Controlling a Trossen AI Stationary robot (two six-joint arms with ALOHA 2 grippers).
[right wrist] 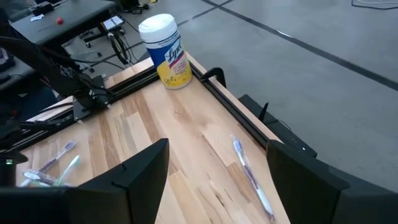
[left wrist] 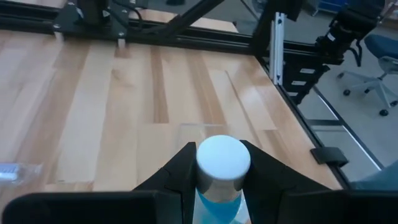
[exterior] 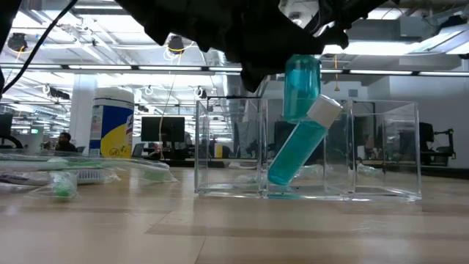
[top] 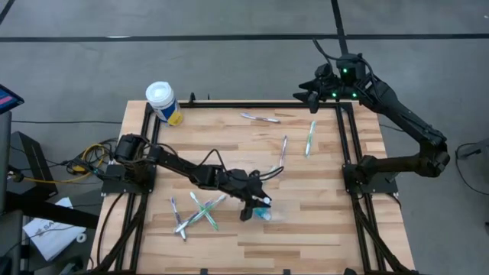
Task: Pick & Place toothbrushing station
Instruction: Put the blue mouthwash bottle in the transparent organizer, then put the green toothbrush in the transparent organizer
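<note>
My left gripper (top: 256, 205) is near the table's middle, shut on a teal-blue tube (exterior: 301, 86) over the clear plastic cup (exterior: 381, 150). A second teal tube (exterior: 297, 150) with a white cap leans inside the cup, its bottom on the cup's floor. Wrapped toothbrushes lie flat on the table: a crossed bunch (top: 197, 212) at the near left and three more (top: 284, 147) toward the far right. My right gripper (top: 312, 97) hangs open, raised over the far right corner, with nothing between its fingers. My left gripper pinches the tube at its white-capped end (left wrist: 222, 163) between its two fingers (left wrist: 181, 171), one on each side. The fingers come from the table's left, slanting down. The tube hangs nearly upright below them, clear of the table, its lower end (exterior: 297, 116) about level with the cup's rim.
A white-capped canister with a yellow label (top: 163, 103) stands at the table's far left corner. Black rails (top: 348, 137) run along the table's left, far and right sides. Bare wood lies near the front edge and right of the cup.
</note>
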